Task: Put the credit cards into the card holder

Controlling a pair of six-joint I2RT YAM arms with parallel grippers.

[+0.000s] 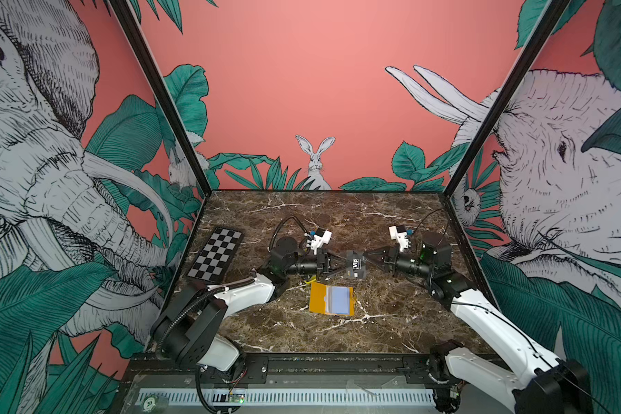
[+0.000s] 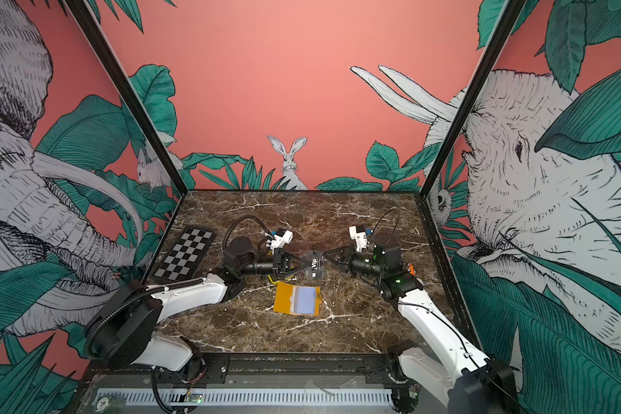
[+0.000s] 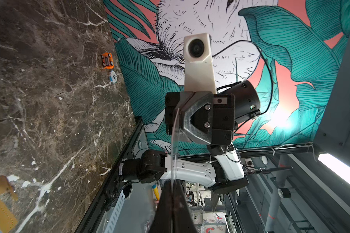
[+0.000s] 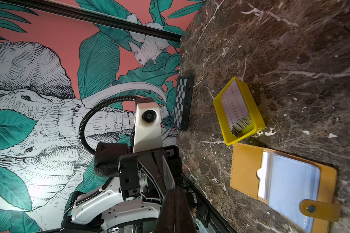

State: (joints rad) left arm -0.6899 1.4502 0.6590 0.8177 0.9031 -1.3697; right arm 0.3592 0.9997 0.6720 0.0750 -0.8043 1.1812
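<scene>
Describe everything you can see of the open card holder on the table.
The card holder is an orange-yellow, leather-looking folding wallet with stitched edges. It lies open and flat on the marble table, bluish clear plastic sleeves facing up, its snap tab with a metal stud unfastened at one edge. A yellow tray stands close beside it.

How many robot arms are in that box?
2. The left arm enters from near left, the right arm from near right; their fingers pinch one black credit card between them.
</scene>
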